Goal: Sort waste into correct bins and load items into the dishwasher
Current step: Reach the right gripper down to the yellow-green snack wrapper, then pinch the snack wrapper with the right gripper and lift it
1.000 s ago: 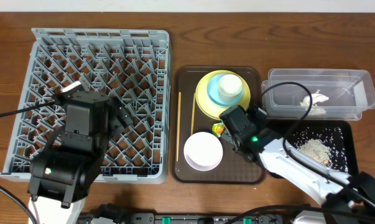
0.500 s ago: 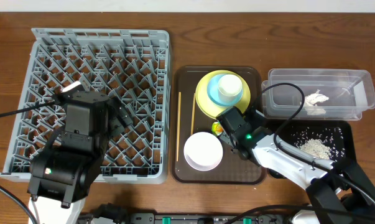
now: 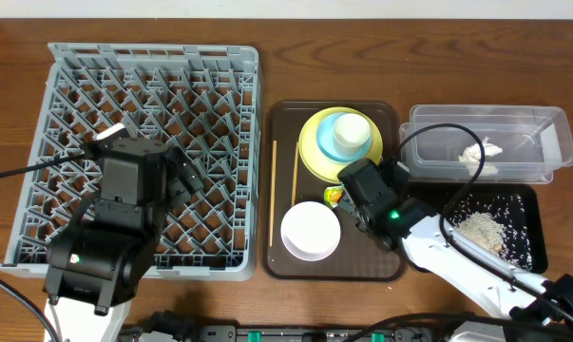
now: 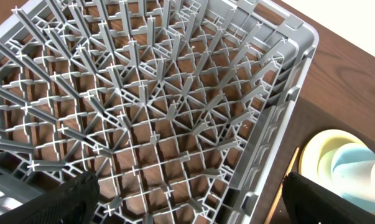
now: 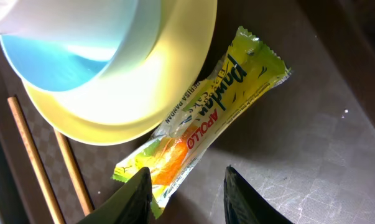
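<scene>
On the brown tray (image 3: pixel 284 261) the white bowl (image 3: pixel 311 231) sits nearest. Just beyond it, the right gripper (image 5: pixel 187 173) hangs with jaws parted and empty over the snack wrapper (image 5: pixel 219 118). The wrapper's left edge lies against the rim of the yellow plate (image 5: pixel 175 62), which carries the cup (image 5: pixel 63 56). Chopsticks (image 5: pixel 30 149) lie leftward. The left gripper (image 4: pixel 190 180), jaws wide, hovers over the dish rack (image 4: pixel 175 93). The black tray (image 3: pixel 539 228), then the clear tub (image 3: pixel 552 123), stand right.

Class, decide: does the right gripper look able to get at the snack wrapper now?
Probably yes: the right gripper hangs open just above the wrapper, nothing between; the plate rim crowds one side.
</scene>
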Available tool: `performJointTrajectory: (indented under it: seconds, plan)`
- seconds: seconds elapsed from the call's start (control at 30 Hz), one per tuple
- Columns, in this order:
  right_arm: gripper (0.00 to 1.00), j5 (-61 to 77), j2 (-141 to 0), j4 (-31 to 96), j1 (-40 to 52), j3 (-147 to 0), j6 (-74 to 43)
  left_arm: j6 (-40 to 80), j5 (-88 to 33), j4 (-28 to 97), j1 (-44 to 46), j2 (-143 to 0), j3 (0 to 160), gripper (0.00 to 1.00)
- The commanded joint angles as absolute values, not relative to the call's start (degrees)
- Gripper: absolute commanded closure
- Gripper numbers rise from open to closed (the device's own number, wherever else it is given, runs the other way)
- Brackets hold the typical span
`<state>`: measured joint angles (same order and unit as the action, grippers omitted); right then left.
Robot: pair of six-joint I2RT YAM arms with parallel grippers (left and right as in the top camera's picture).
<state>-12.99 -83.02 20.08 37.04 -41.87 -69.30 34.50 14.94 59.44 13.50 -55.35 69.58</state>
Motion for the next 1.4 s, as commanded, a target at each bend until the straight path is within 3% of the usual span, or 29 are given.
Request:
performJointTrajectory:
  seconds: [0.0,0.33,0.73,0.87,1.17,1.37]
  plan:
    - [0.63,-13.91,-85.38,19.97,37.95,-41.65,-70.30,34.33,15.00,59.55,13.15,-55.75,70.41,0.05]
    - [0.62,-13.89,-96.36,14.26,37.95,-41.65,-72.79,34.33,15.00,59.55,13.15,-55.86,70.41,0.05]
    - [0.99,-13.43,-97.01,15.64,37.93,-41.65,-72.58,34.33,15.00,59.55,13.15,-56.12,70.41,0.05]
    - [0.99,-13.34,-96.57,16.38,37.89,-41.67,-71.55,34.33,15.03,59.55,13.15,-56.12,70.41,0.05]
    - [0.99,-13.80,-79.35,16.91,37.28,-42.30,-51.53,34.33,15.00,59.55,13.15,-56.12,70.41,0.05]
    - [0.99,-28.29,-64.58,21.76,33.89,-42.30,-50.92,34.33,15.00,59.55,13.15,-56.12,70.41,0.05]
